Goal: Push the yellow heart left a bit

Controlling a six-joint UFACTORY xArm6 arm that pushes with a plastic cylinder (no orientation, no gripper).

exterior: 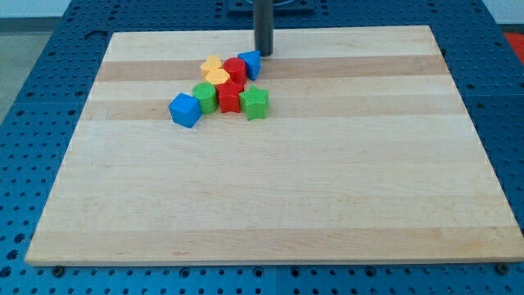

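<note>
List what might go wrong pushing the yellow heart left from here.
My tip sits at the view's right of the cluster, with the small blue block and a red block between it and the yellow heart. A straight push likely drags those along, and may shove the other yellow block.

Board: pale wooden panel (270, 188), darker grain bands seen across it.
Base: blue perforated surface (49, 74), seen around all edges.
Light: even, soft.

Board (270, 188) pale smooth wood; blocks matt plastic; rod (264, 24) dark matt
</note>
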